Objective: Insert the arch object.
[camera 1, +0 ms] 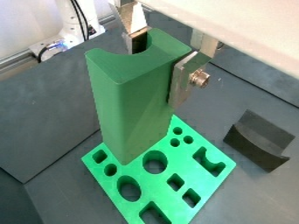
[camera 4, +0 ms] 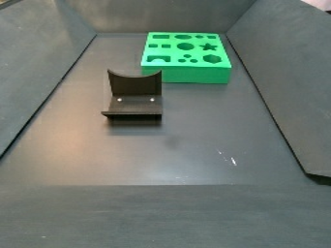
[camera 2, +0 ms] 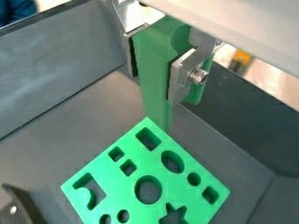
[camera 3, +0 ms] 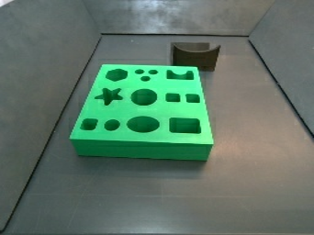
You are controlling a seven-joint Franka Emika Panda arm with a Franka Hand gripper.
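Black holder (camera 3: 194, 55) resting on the dark surface (camera 3: 245, 174) with its notch upward, near a corner of the green board (camera 3: 141, 106) but apart from it, seen in both side views (camera 4: 134, 94) and off to the edge in both wrist views (camera 1: 260, 140). Above the board, out of both side views, the hand (camera 1: 158, 66) pinching 1 tall green block (camera 1: 128, 105), silver fingers (camera 1: 184, 80) pressed against its opposite faces.

The gripper (camera 1: 158, 63) has flat silver plate fingers (camera 1: 184, 77) fastened with a metal bolt.
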